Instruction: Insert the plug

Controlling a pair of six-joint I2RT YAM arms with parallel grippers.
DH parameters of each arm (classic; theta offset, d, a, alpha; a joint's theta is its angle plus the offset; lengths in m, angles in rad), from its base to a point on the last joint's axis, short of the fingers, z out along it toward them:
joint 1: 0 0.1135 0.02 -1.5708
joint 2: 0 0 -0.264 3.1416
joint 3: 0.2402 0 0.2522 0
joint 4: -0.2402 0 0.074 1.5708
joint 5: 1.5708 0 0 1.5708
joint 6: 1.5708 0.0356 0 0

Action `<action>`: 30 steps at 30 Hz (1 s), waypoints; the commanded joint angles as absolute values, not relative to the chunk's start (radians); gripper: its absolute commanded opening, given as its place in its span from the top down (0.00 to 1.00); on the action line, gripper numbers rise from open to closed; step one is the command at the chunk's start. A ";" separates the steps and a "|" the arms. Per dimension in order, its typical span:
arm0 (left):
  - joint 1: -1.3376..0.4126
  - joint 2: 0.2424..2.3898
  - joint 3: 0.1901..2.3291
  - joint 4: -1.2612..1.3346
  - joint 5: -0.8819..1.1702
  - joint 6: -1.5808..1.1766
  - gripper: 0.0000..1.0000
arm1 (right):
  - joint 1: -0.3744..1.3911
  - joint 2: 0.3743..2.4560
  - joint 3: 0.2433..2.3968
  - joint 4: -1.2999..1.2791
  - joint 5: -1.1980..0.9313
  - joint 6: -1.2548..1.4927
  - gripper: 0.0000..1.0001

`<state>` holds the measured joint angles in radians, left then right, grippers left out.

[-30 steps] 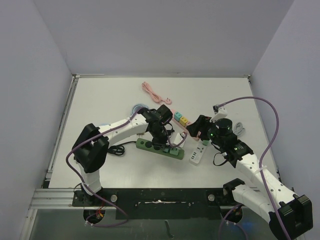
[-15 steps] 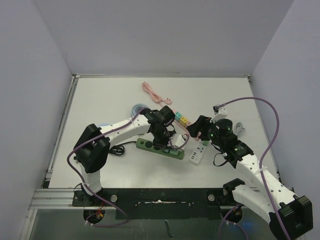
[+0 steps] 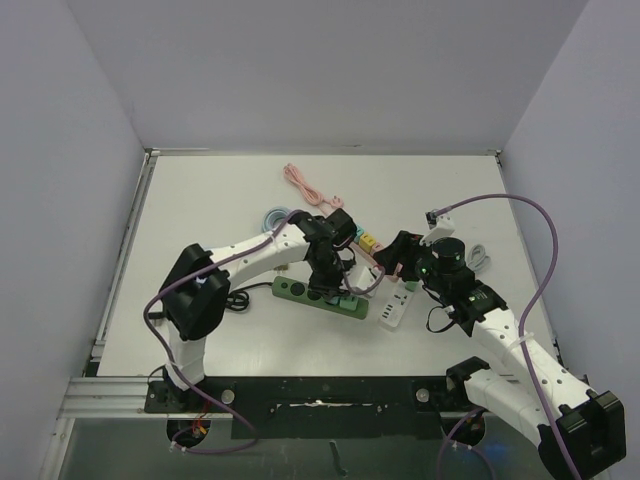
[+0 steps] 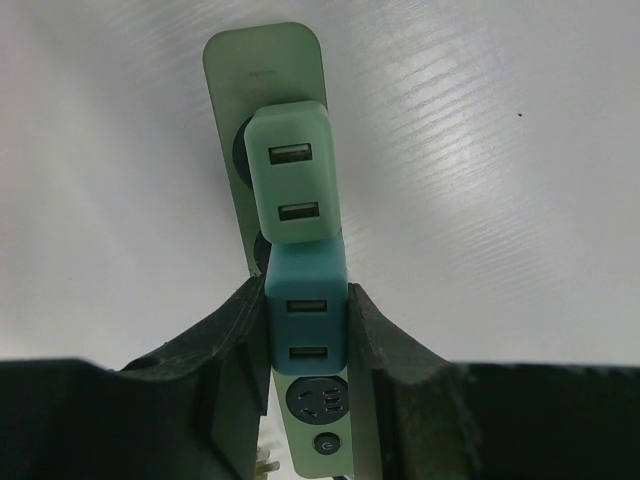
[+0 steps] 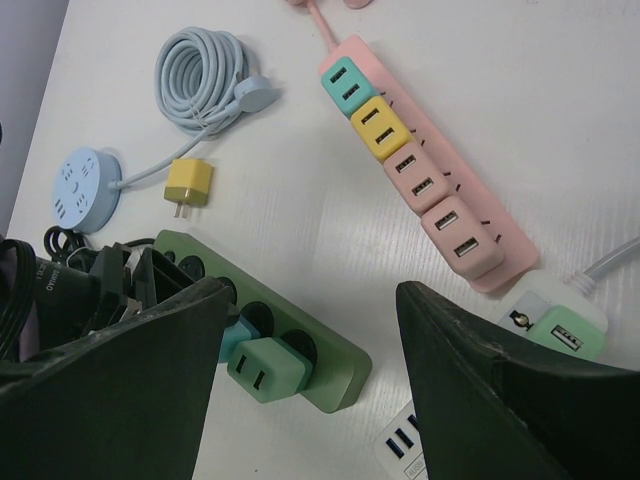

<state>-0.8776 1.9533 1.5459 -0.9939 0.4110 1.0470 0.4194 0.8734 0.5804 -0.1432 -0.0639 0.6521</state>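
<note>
Holds a teal plug [image 4: 307,325] in the left gripper [image 4: 307,345], with the fingers [image 4: 232,345] closed narrow on its two long sides. Stands this plug on a green power strip [image 4: 262,60], along its middle line, touching the end of a light-green plug [image 4: 290,175] seated in the next socket. Leaves one more socket and a round button free below the teal plug, between the fingers. Cannot tell from the wrist view if the pins are fully down in the socket.

From above: left gripper [image 3: 335,275] over the middle of the green power strip [image 3: 320,297], lying slanted on the white table [image 3: 200,200]. Just right of it, a white power strip [image 3: 393,310]. Right gripper [image 3: 397,255] near the far end of the white power strip, apart from the green power strip.

Shows the right gripper [image 5: 310,295] wide open in its own wrist view, with nothing held between the fingers [image 5: 110,380]. Looks down on a pink power strip [image 5: 450,180] carrying four plugs [image 5: 378,125] in a row: teal, yellow, pink, pink. Toward the upper left, a coiled pale-blue cable [image 5: 200,70], a round blue socket [image 5: 85,185] and a loose yellow plug [image 5: 188,185], all on the table. At the lower left, the green power strip [image 5: 345,370] again, with the light-green plug [image 5: 265,372] in it and a small part of the teal plug [image 5: 230,338] just beside, half hidden behind the gripper finger.
</note>
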 commanded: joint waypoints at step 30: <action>-0.918 2.166 1.232 -0.654 0.224 1.049 1.00 | 0.412 0.851 0.578 -0.085 -0.060 0.629 0.31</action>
